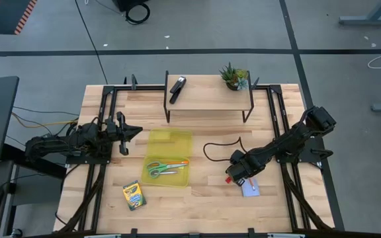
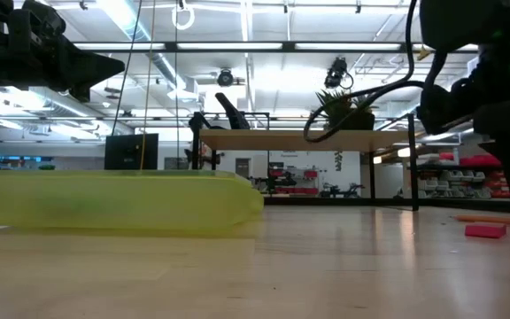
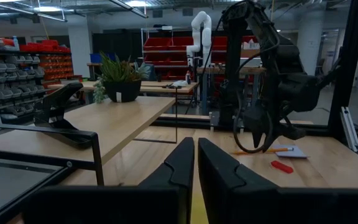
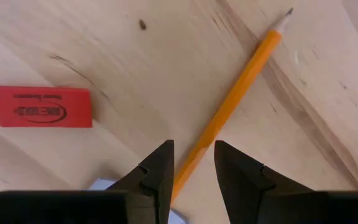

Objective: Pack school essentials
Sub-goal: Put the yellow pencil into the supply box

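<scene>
Left gripper (image 1: 132,131) waits at the table's left side, just left of the yellow case's far end, fingers nearly together with only a thin gap and nothing between them.

Crayon box (image 1: 134,196) lies on the bare wood near the front edge, left of the case and apart from it. Not packed.

Yellow case (image 1: 169,157), centre-left, lies open. Green-handled scissors (image 1: 157,169) and an orange pen (image 1: 175,162) lie in its near half. These look done.

Far shelf (image 1: 207,99): black stapler (image 1: 177,88) and potted plant (image 1: 234,77), neither part of the job.

Right gripper (image 4: 193,169) is low over the table right of centre. Its fingers are parted, astride the yellow pencil (image 4: 229,109) but not clamped on it. The red eraser (image 4: 40,106) lies flat just beside; a corner of the pale blue notepad (image 1: 250,188) shows under the gripper.

Judgement: well under half packed. Pencil, eraser, notepad and crayons remain outside; pencil pickup appears to be the step in hand.
</scene>
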